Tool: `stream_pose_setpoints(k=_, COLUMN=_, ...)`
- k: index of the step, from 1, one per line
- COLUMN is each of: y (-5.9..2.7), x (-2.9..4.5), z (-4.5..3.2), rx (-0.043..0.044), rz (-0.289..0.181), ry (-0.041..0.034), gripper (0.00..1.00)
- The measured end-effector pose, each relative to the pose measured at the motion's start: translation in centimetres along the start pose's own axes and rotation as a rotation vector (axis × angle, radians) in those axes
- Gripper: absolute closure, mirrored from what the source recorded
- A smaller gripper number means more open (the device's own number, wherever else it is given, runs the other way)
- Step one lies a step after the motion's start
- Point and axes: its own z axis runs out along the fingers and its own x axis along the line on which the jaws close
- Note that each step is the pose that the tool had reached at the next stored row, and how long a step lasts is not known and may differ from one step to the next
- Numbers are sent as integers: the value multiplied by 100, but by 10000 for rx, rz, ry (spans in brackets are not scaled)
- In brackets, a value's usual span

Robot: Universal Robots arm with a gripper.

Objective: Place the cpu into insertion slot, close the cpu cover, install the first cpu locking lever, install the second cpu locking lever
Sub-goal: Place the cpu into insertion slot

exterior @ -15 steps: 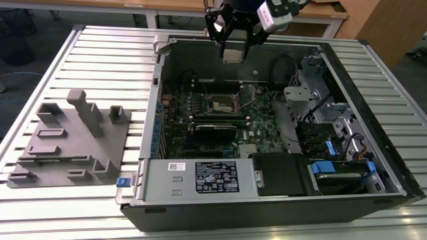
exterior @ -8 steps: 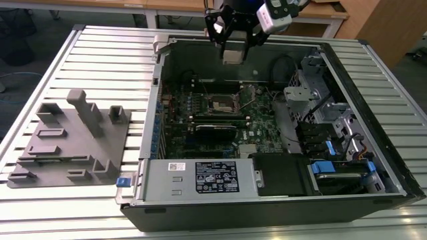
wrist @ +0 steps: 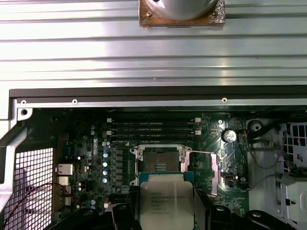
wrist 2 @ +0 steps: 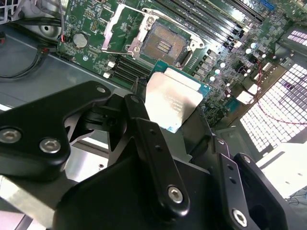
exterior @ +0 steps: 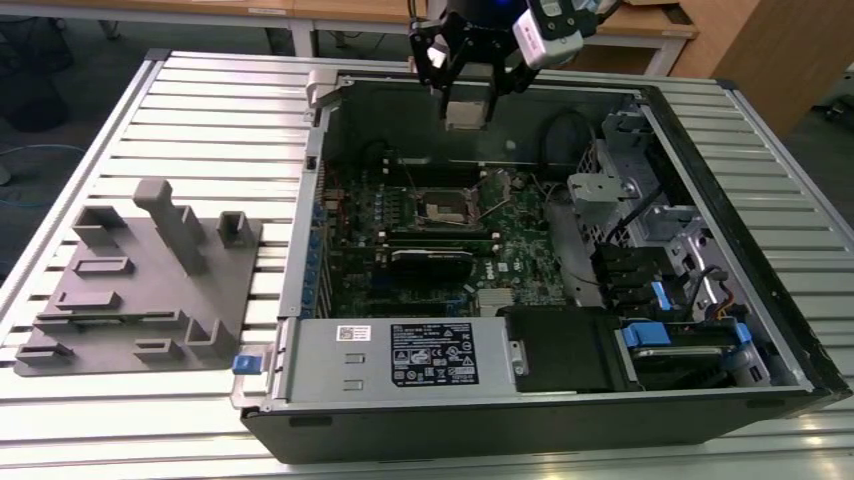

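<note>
Second wrist view: the cpu (wrist 2: 175, 98), a small flat square chip with a pale silvery metal top on a green-edged base, sits pinched between the black fingers of the gripper (wrist 2: 172, 115). The fingers are closed onto two opposite edges of the chip, with nothing else in their hold.

The chip looks light, stiff and smooth. The hold is probably best kept on its side edges, because the underside contacts and the socket pins are likely fragile, and a tilted chip could bend them.

In the first wrist view, fine dark print covers the cpu (wrist: 166, 206) top; it is not read out here.

Below and well apart from the chip lies the insertion slot (wrist 2: 163, 45), a dark square socket with its pin field bare. The cpu cover (wrist 2: 110, 29), a thin silver frame, is swung up and open at one side of the socket.

Around the socket is the green circuit board (wrist 2: 86, 19), with long black memory slots (wrist: 153, 127) nearby.

In the exterior view the gripper (exterior: 465, 100) hangs above the open computer case (exterior: 747, 330), near its far wall. A power supply (exterior: 400, 355) with a black printed label sits at the near side. The case rests on a slatted metal table (exterior: 214, 120).
</note>
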Motion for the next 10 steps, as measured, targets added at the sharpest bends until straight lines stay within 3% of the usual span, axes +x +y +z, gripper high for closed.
stream_pose_setpoints(k=10, y=-10, x=-2, z=112, rx=6, rz=0, ry=0, gripper=46)
